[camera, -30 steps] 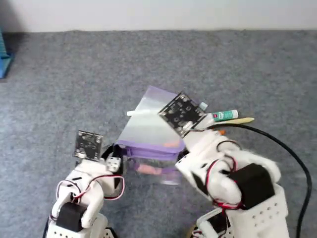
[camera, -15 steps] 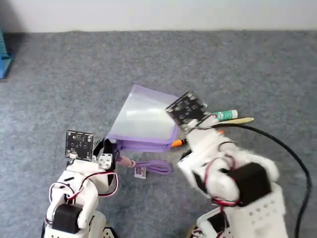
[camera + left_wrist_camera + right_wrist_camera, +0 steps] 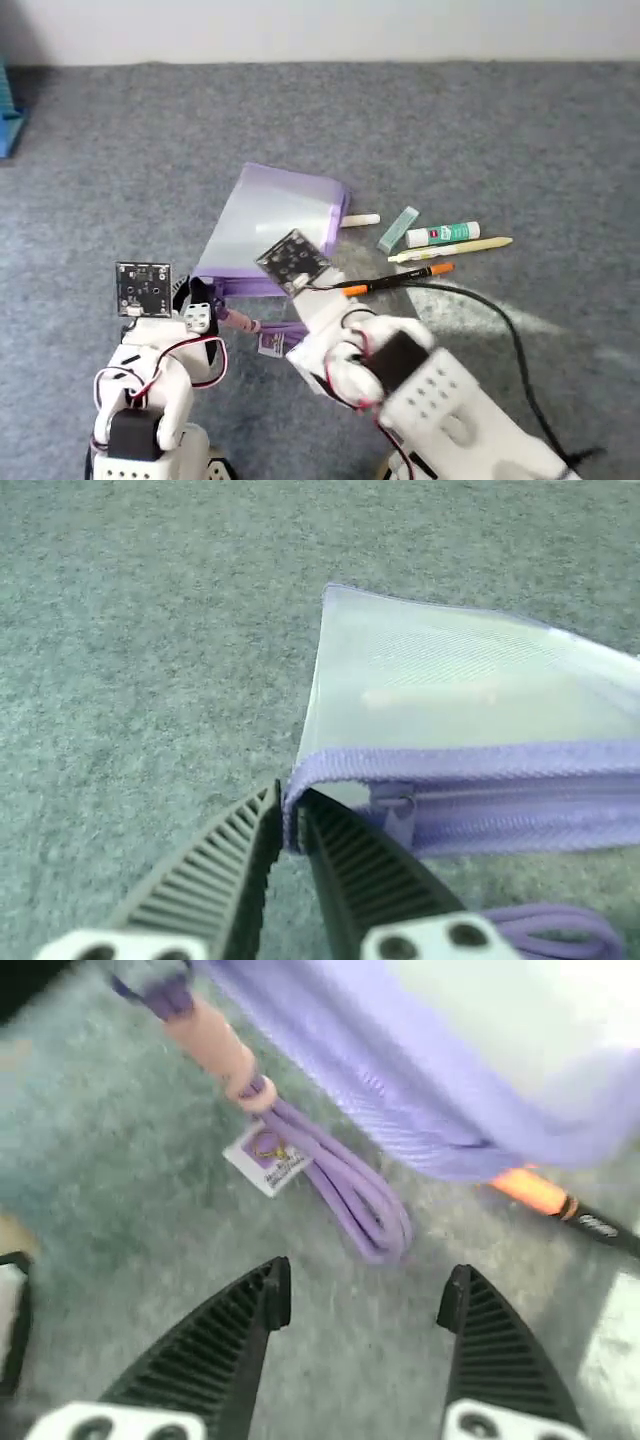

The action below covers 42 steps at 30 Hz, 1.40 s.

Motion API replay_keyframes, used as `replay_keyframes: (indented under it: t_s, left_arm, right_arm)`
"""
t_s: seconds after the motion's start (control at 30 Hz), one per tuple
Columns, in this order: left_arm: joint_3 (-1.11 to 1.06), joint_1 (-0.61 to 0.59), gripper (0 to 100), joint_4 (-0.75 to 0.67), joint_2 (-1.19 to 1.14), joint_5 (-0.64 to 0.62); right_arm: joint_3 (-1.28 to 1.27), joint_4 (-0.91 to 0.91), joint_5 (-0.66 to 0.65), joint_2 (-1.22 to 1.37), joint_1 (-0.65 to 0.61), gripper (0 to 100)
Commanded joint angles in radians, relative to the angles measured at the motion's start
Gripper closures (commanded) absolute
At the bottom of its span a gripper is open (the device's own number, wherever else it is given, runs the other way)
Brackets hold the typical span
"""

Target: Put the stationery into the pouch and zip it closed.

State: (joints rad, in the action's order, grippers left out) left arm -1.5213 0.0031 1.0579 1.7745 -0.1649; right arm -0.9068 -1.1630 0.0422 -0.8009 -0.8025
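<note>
**Table** (image 3: pixel 500 130): grey, felt-like top that carries everything below.

**Pouch** (image 3: pixel 272 212): translucent with purple edging. It lies flat at mid-table with its zip edge toward the arms. The stretch of zip in the left wrist view looks shut, though the rest is too unclear to judge.

**Left claw** (image 3: pixel 288 818): clenched on the pouch's near left corner, at the end of the zip.

**Right claw** (image 3: pixel 367 1280): released, jaws wide apart and grasping nothing. It hangs low over the strap, just in front of the zip edge.

**Pen** (image 3: pixel 395 281): dark barrel with an orange end, outside the pouch.
- The orange end sits just beside the pouch's near right corner.
- Its long axis runs across the table, leading off to the right.
- It is the item nearest the right claw and lies to that claw's right. The right arm is the nearer and freer one.
- A pick would likely need the claw to shift right and close across the barrel.

**Pencil** (image 3: pixel 455 249): pale yellow, just beyond the pen and roughly parallel to it.

**Glue stick** (image 3: pixel 443 234): white with a green band, just beyond the pencil and on the same axis.

**Eraser** (image 3: pixel 399 228): small pale-green block, between the glue stick and the pouch.

**White stick** (image 3: pixel 360 219): short, with one end against the pouch's right edge.

**Strap** (image 3: pixel 340 1180): purple loop lying on the table beneath the right claw.

**Pull** (image 3: pixel 212 1042): pink, joining the strap to the zip.

**Tag** (image 3: pixel 266 1156): small label beside the strap.
</note>
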Motion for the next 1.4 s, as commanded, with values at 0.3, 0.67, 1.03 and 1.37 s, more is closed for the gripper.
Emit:
replay_keyframes:
  t_s: [0.3, 0.67, 1.03, 1.37]
  left_arm:
    - [0.010, -0.005, 99, -0.026, 0.008, 0.006]
    - [0.010, -0.003, 99, -0.025, 0.008, 0.005]
    - [0.010, -0.009, 99, -0.023, 0.008, 0.005]
    - [0.008, -0.009, 99, -0.025, 0.008, 0.005]
  right_arm:
    - [-0.012, 0.312, -0.021, 0.395, 0.079, 75.0]
    - [0.040, 0.337, -0.110, 0.538, 0.168, 95.7]
    - [0.035, 0.154, -0.292, 0.289, 0.374, 99.1]
    - [0.035, 0.013, -0.514, 0.088, 0.731, 99.1]
